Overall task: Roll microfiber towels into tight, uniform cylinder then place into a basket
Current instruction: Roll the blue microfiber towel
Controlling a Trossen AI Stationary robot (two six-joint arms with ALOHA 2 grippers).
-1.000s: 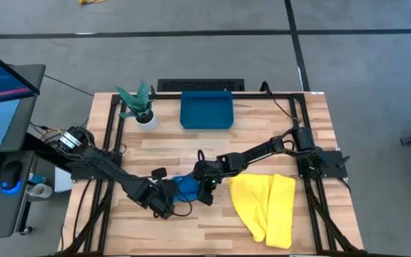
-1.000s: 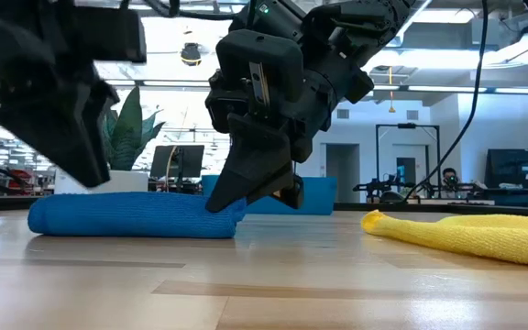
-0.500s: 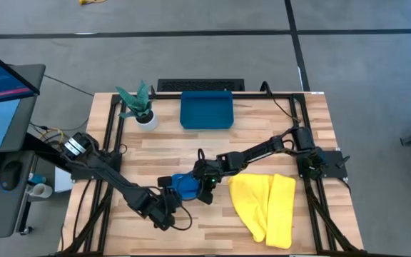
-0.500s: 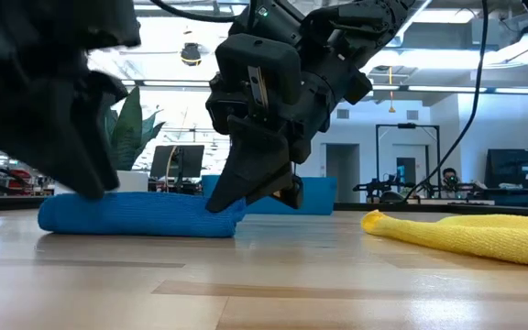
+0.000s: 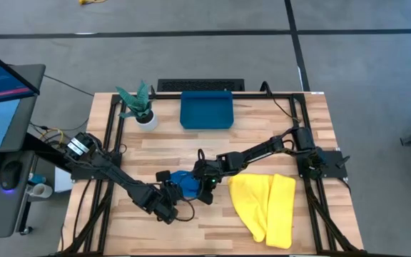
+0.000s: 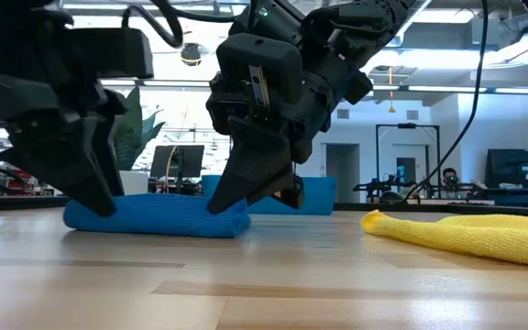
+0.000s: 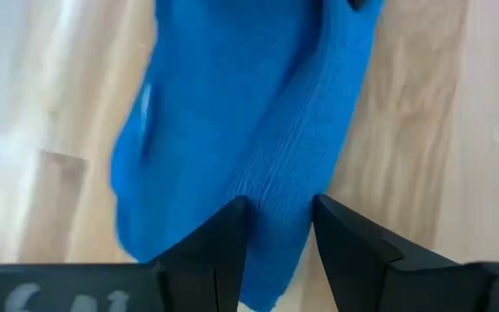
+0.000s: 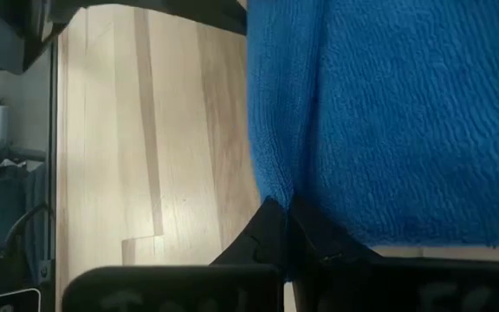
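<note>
The blue towel (image 6: 159, 216) lies bunched in a low roll on the table's middle, between my two grippers. My left gripper (image 6: 99, 203) is open and stands on the towel's left end, one finger on either side of a ridge of cloth (image 7: 280, 204). At the towel's right end, my right gripper (image 6: 238, 197) is shut on the cloth. The yellow towel (image 5: 268, 205) lies folded and flat toward the table's near right. The teal basket (image 5: 206, 109) stands at the far edge with nothing showing in it. My left gripper comes down slanting from the table's left, its open fingers (image 7: 223, 247) astride a ridge of the towel's left end (image 7: 275, 225) and against the cloth. The towel rests on the table. My right gripper pinches a fold at the towel's right end (image 8: 275, 186) between its shut fingertips, slanting down from the table's right. The towel's underside stays on the table; how many layers are in the pinch does not show.
A small white pot with a green plant (image 5: 145, 114) stands left of the basket at the far edge. Bare wood lies along the near edge in front of the blue towel (image 5: 191, 232). A monitor and desk (image 5: 2, 93) stand beyond the table's left side.
My left gripper has come down onto the blue towel's left end and moved toward the table's right. The towel's left end has slid toward my right gripper, so the roll is shorter and more bunched. Its right end has stayed where it was.
</note>
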